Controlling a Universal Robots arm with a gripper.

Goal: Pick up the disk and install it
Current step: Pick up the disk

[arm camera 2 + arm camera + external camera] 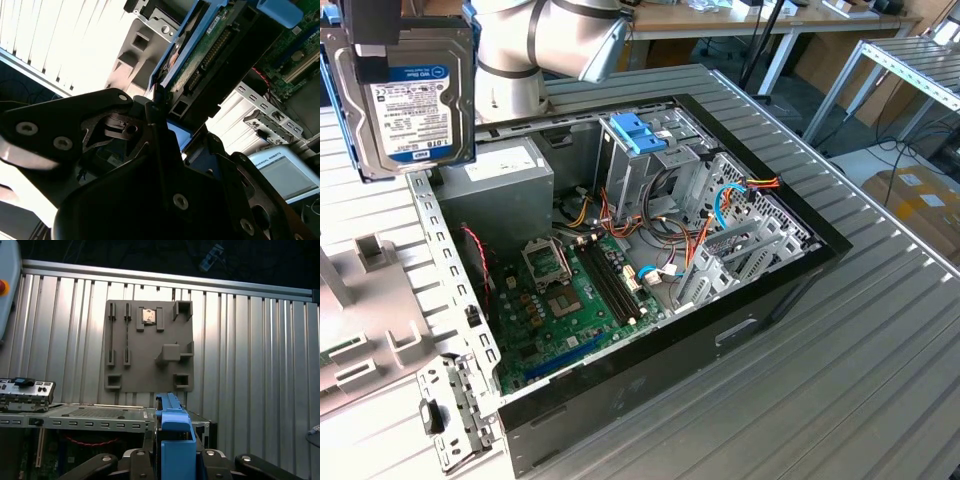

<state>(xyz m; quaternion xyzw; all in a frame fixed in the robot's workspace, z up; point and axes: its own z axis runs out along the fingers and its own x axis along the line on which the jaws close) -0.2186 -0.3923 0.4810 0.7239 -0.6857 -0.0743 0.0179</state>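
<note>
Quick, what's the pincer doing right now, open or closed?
Pincer: closed on the flat silver-metal hard drive with blue side rails, held up in the air.

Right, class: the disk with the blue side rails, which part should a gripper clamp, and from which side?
By one short end, pinching the two broad flat faces, coming from that end. The disk is thin and flat-sided, and this leaves its blue rails along the long edges free. The gripper holds it so now, hanging upright.
</note>
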